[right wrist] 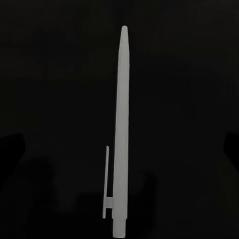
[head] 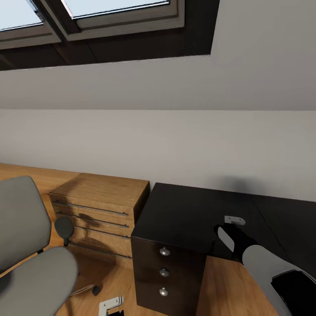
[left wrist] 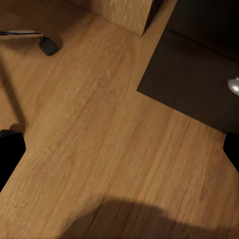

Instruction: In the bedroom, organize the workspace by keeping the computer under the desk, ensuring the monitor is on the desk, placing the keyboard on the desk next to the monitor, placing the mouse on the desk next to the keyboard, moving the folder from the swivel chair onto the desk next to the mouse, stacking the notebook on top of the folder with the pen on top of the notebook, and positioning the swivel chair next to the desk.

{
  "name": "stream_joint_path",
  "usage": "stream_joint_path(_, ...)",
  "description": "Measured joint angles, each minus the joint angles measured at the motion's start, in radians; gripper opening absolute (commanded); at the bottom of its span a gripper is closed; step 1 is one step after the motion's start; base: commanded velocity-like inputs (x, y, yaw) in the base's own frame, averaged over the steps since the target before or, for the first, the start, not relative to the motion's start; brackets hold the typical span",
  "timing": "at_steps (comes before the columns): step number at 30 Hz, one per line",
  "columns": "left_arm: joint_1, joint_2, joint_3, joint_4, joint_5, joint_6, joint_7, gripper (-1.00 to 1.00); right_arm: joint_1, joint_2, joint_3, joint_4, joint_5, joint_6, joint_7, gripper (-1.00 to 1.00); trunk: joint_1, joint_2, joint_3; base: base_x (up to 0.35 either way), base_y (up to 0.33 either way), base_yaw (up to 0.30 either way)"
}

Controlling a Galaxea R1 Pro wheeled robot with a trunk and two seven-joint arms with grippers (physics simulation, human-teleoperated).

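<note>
From the head camera I count one desk (head: 184,210), its glossy black top running from lower centre to the right edge of the frame. On its dark front are three round silver knobs (head: 164,251), stacked one below the other. There is one swivel chair (head: 26,245) at lower left, with its grey backrest and seat and one black armrest pad (head: 64,226) showing. One light wooden dresser (head: 98,206) stands between chair and desk, and I can make out four long bar handles on it. Two skylights (head: 87,13) sit across the upper left.

My right arm comes in from the lower right corner, with the right gripper (head: 230,228) over the desk top at right of centre. I cannot tell from here how its fingers stand.

In the right wrist camera I see one white pen (right wrist: 121,134) against the black surface. Its long axis runs straight up and down the frame, tapered tip toward the top, clip low on the left side; whether the jaws pinch it is hidden.

The left gripper (head: 110,305) shows at the bottom edge, left of centre, above the wood floor (left wrist: 109,139). In the left wrist camera its dark fingertips (left wrist: 10,152) sit at opposite edges of the frame, spread wide.
</note>
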Motion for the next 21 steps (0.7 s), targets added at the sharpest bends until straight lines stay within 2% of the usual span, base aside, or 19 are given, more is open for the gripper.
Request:
stream_joint_path(8,0.0,0.0,0.0,0.0,0.0,0.0,0.0,1.0,0.0,0.001,0.0,0.0,0.0,0.0,0.0,1.0,0.019,-0.035,-0.016,0.0,0.0,0.0)
stream_joint_path(12,0.0,0.0,0.001,0.0,0.0,0.0,0.0,1.0,0.0,0.001,0.0,0.0,0.0,0.0,0.0,1.0,0.019,-0.035,-0.016,0.0,0.0,0.0)
stream_joint_path(21,0.0,0.0,0.001,0.0,0.001,0.0,0.0,1.0,0.0,0.001,0.0,0.0,0.0,0.0,0.0,1.0,0.046,-0.084,-0.038,0.0,0.0,0.0)
